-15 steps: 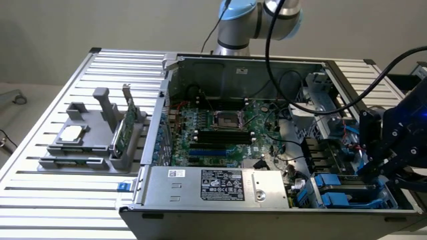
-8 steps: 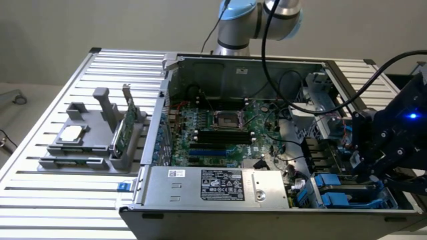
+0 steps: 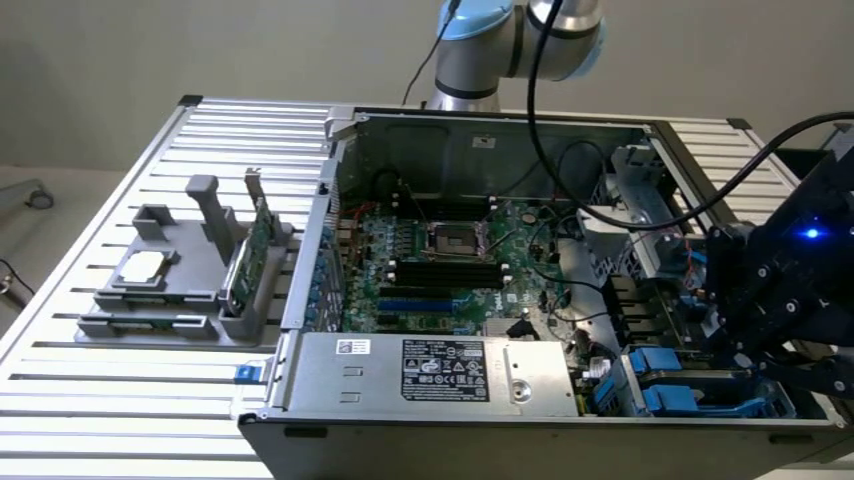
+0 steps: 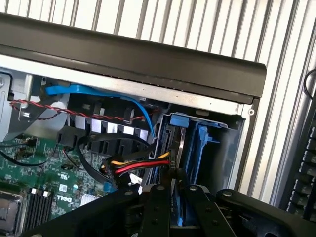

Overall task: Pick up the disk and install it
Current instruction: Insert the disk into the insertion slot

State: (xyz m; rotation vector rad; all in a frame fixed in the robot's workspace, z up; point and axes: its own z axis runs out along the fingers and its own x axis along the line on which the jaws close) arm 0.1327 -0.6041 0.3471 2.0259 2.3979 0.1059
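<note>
Black pincer (image 4: 178,208) narrow, clamped on blue-railed disk (image 4: 179,140), upright in computer case bay (image 4: 224,148).

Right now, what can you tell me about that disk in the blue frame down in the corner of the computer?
The disk stands on edge in a bay at the corner of the open computer case, showing mostly its thin silver-grey metal side, framed by blue plastic rails. A second blue carrier sits beside it. The hand has its black fingers either side of the disk's near edge and appears shut on it. Red, yellow and black wires run close by.
</note>
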